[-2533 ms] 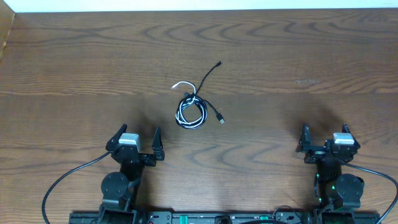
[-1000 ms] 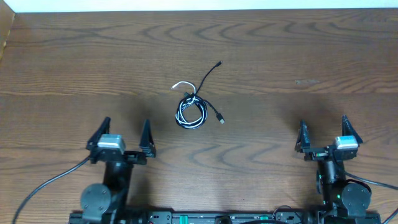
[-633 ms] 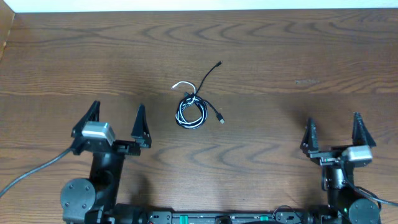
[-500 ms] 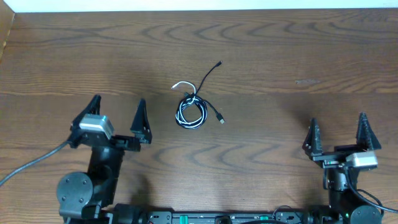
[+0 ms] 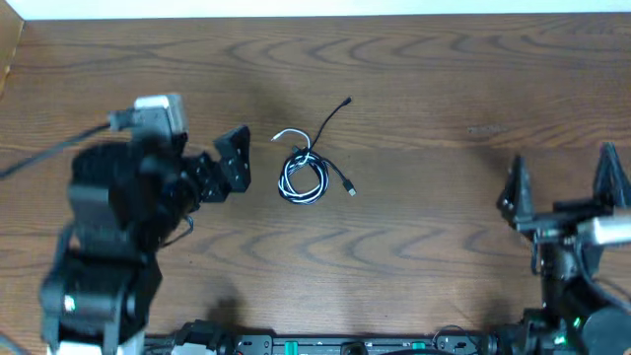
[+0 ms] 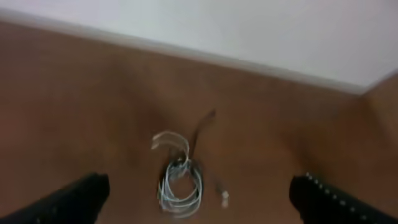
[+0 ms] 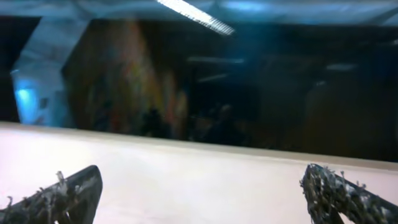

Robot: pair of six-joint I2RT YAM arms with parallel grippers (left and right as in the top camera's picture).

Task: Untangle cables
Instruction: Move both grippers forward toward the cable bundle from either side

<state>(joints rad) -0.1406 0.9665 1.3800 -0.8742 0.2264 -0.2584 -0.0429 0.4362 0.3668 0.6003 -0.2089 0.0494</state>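
The black cable (image 5: pixel 330 123) and white cable (image 5: pixel 288 135) lie tangled in a small coil (image 5: pixel 303 180) at the table's middle, with a black plug end (image 5: pixel 350 187) to the right. In the blurred left wrist view the coil (image 6: pixel 180 186) lies ahead between the fingers. My left gripper (image 5: pixel 235 163) is open and empty, raised just left of the coil. My right gripper (image 5: pixel 562 187) is open and empty, raised at the right, far from the cables; its camera (image 7: pixel 199 193) looks over a pale wall into a dim room.
The wooden table (image 5: pixel 444 99) ends at a white wall along the back edge. The left arm's thick black cable (image 5: pixel 39 163) hangs at the far left.
Both arms have lifted from their rest poses. The left arm has swung up and toward the coil; the right gripper has risen and shifted right. The cables have not moved.
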